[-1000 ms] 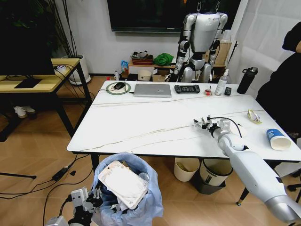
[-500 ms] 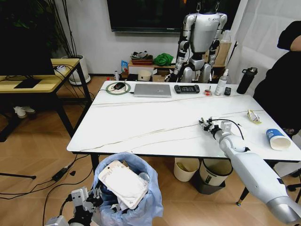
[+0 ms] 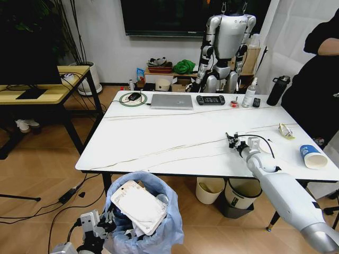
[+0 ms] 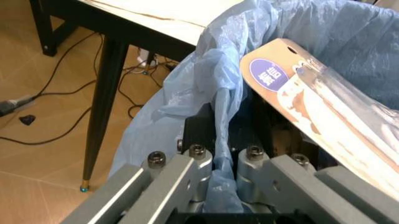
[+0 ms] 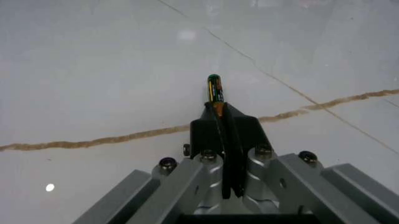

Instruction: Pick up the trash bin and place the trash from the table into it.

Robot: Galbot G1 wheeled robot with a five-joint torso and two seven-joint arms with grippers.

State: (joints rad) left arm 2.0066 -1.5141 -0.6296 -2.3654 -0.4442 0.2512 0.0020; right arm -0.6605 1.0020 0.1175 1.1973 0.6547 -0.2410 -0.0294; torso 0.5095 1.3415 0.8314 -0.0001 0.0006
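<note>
The trash bin (image 3: pixel 159 233), lined with a crinkled light-blue bag, hangs low in front of the table (image 3: pixel 159 137). My left gripper (image 3: pixel 105 223) is shut on its rim, and the left wrist view shows the fingers (image 4: pixel 199 163) pinching the blue bag (image 4: pixel 218 88). A brown-and-white cardboard piece (image 3: pixel 139 205) lies on top inside the bin. My right gripper (image 3: pixel 231 139) rests low over the table's right part, shut on a small battery-like stick (image 5: pixel 215 88) with a green tip. A blue-white paper cup (image 3: pixel 312 157) and a clear wrapper (image 3: pixel 286 130) lie further right.
A laptop (image 3: pixel 171 101), a controller (image 3: pixel 211 99), a spray bottle (image 3: pixel 249 94) and a black bottle (image 3: pixel 278 90) line the table's far edge. Two bins (image 3: pixel 210 189) stand under the table. A yellow desk (image 3: pixel 37 90) is at the left, and a person (image 3: pixel 318 79) at the right.
My right gripper has slid a little to the right over the table, and has closed on the small stick. The bin and left gripper have not moved.
</note>
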